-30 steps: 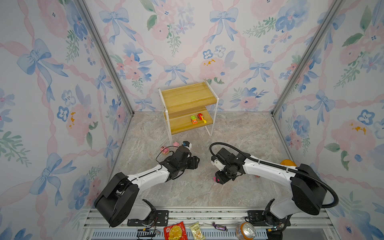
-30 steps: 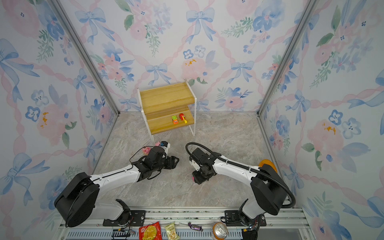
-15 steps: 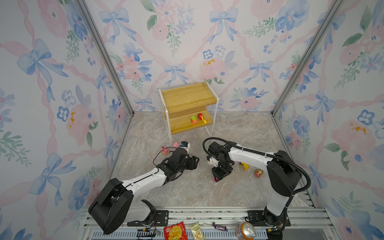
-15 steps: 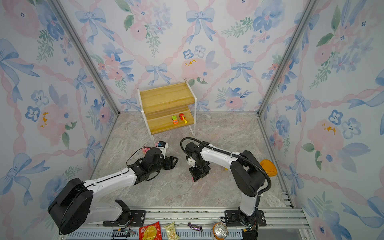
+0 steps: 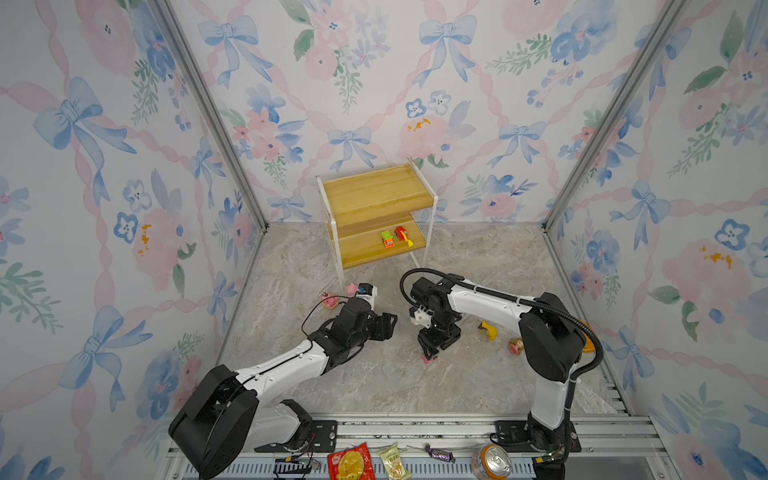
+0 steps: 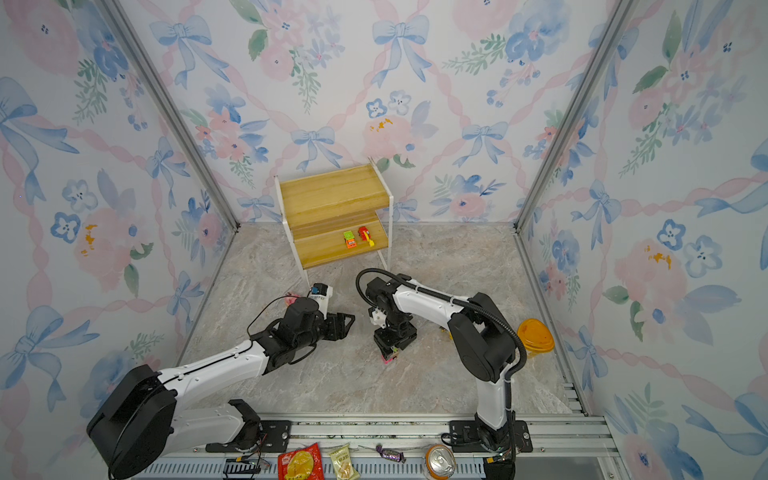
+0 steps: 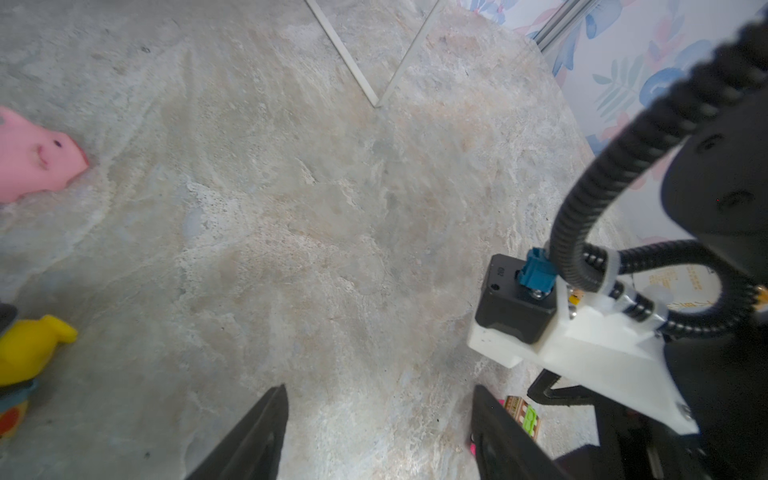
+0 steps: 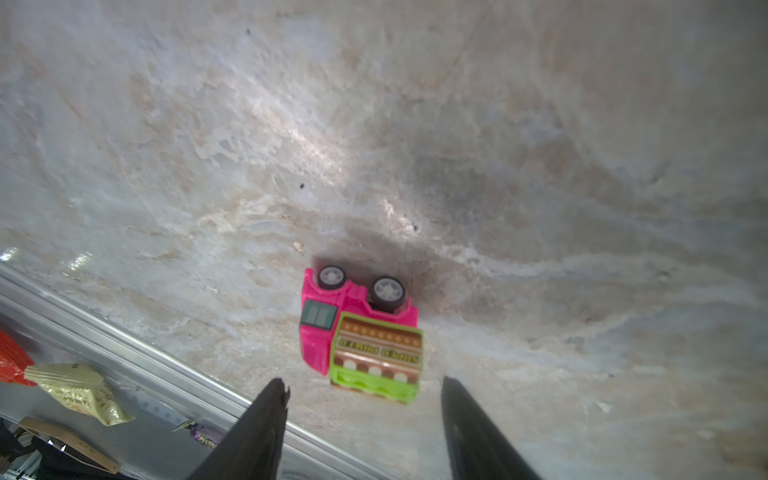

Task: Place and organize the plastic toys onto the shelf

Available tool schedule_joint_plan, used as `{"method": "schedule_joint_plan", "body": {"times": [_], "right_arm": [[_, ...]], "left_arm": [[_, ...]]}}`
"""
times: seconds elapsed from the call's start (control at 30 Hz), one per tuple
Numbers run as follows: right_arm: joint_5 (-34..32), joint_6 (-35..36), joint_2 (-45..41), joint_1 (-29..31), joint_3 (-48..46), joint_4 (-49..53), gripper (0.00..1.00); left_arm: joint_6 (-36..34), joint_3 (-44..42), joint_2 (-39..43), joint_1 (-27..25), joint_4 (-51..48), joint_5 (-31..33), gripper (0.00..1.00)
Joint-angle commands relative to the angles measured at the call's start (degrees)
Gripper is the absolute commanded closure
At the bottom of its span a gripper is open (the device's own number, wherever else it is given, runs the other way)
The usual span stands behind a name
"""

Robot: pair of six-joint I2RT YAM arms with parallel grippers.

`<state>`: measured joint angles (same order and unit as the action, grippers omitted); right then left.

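On the bench (image 5: 374, 382): pink car (image 8: 320, 345), tipped on its side just beyond the released right claw (image 8: 365, 383), left claw (image 7: 378, 395) released too; pickup step in hand, next likely closing on it for the shelf (image 5: 376, 249).

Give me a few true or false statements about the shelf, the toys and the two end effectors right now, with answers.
1. The green-orange car and the red car sit on the lower board of the shelf. True.
2. The right end effector grips the pink car. False: its jaws are open and the car lies on the floor.
3. The pink pig stands on the shelf's top board. False: it is on the floor.
4. The left end effector is open and empty. True.
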<state>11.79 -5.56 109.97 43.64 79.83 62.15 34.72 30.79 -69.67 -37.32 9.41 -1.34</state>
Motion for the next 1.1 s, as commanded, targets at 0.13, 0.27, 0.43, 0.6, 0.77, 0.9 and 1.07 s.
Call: {"method": "schedule_joint_plan", "body": {"times": [0.13, 0.27, 0.43, 0.6, 0.77, 0.9, 1.07], "right_arm": [[-0.60, -2.18, -4.63, -1.56, -0.92, -4.10, 0.33], [-0.43, -5.37, -13.56, -4.10, -7.29, -12.09, 0.31], [-1.31, -11.08, -27.01, -9.56, -18.39, -23.17, 0.27], [-3.20, -14.79, -39.70, -12.36, -26.62, -32.71, 0.21], [-3.61, -15.35, -46.39, -13.48, -29.69, -35.30, 0.19], [-5.09, -15.94, -51.46, -13.77, -32.33, -36.54, 0.18], [-5.84, -16.41, -57.12, -15.89, -34.96, -37.72, 0.17]], "left_arm": [[-2.73, -1.38, 4.25, -1.50, 2.06, 1.79, 0.26], [-6.28, -3.12, 5.13, -5.96, 4.76, 3.10, 0.25], [-11.32, -6.78, 5.28, -12.94, 11.53, 0.83, 0.24], [-20.08, -5.71, 0.95, -18.04, 12.72, 0.20, 0.23], [-26.03, -4.13, -5.02, -20.44, 14.77, -2.35, 0.23], [-28.14, 0.44, -13.10, -23.27, 14.71, -1.60, 0.24], [-27.73, 5.10, -20.96, -25.09, 12.93, 1.69, 0.31]]}}
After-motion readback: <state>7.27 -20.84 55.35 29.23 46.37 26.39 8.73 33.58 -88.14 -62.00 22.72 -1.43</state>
